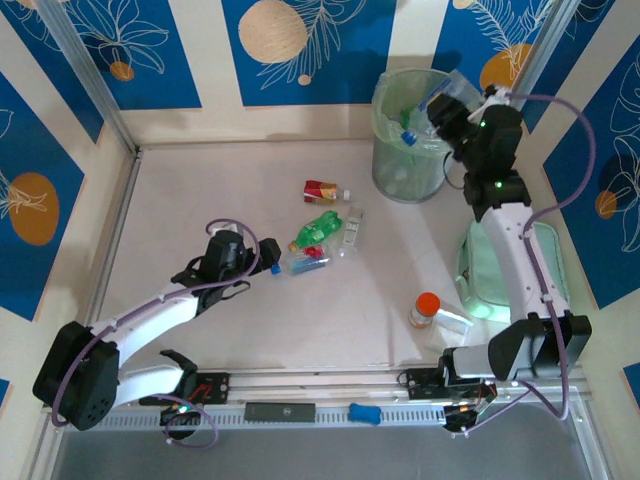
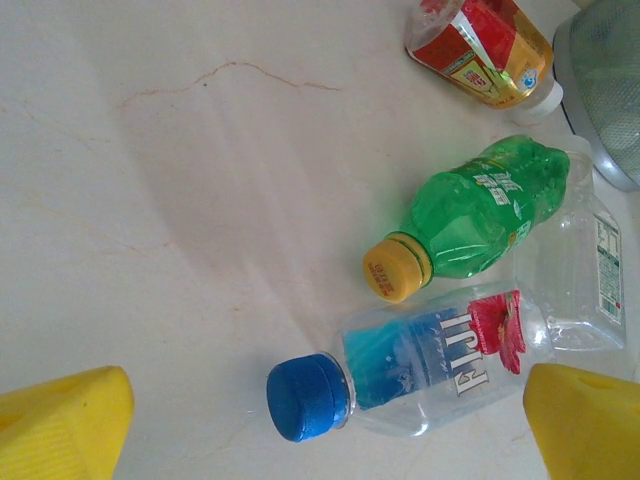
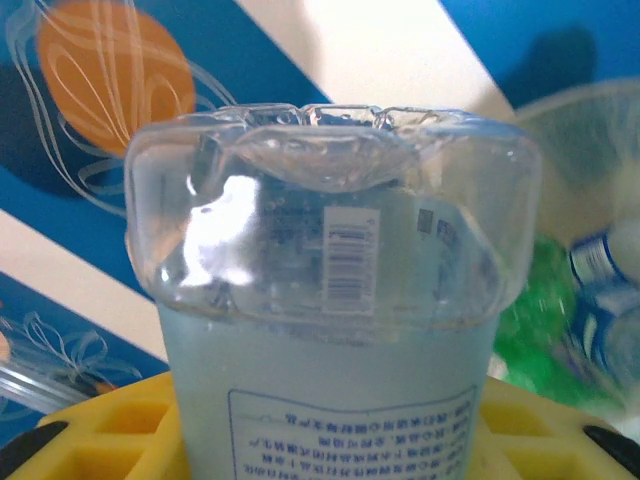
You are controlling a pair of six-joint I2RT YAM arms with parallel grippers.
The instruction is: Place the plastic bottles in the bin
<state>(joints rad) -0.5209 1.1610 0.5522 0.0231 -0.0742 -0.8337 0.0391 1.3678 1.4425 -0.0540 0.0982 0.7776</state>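
Right wrist view: my right hand (image 3: pixel 320 445) is pinched on a clear bottle (image 3: pixel 330 270), with a yellow finger on each side of its pale, white-labelled body. The squarish, dimpled base faces the camera and a barcode shows through the plastic. The bin (image 3: pixel 585 115) sits just beyond it to the right. In the top view this hand is up at the bin's far right rim.

I judge this to be the carry-and-drop step for this bottle. The next move calls for bringing the bottle fully over the mouth, clear of the bag liner (image 1: pixel 384 105), before I let my fingers part. The bottle looks light and slick, so it could catch the rim and bounce out.

The bin is tall, translucent grey-green, and several bottles lie inside it already.

My left hand (image 1: pixel 258 262) is spread wide, low over the worktop (image 2: pixel 150 200), with its fingers still short of a blue-capped bottle (image 2: pixel 420 365) lying flat. It is not gripping yet. Close by lie a green bottle (image 2: pixel 475 215), a red-and-gold bottle (image 2: pixel 480 40) and a square clear bottle (image 2: pixel 590 270), all yet to go in.
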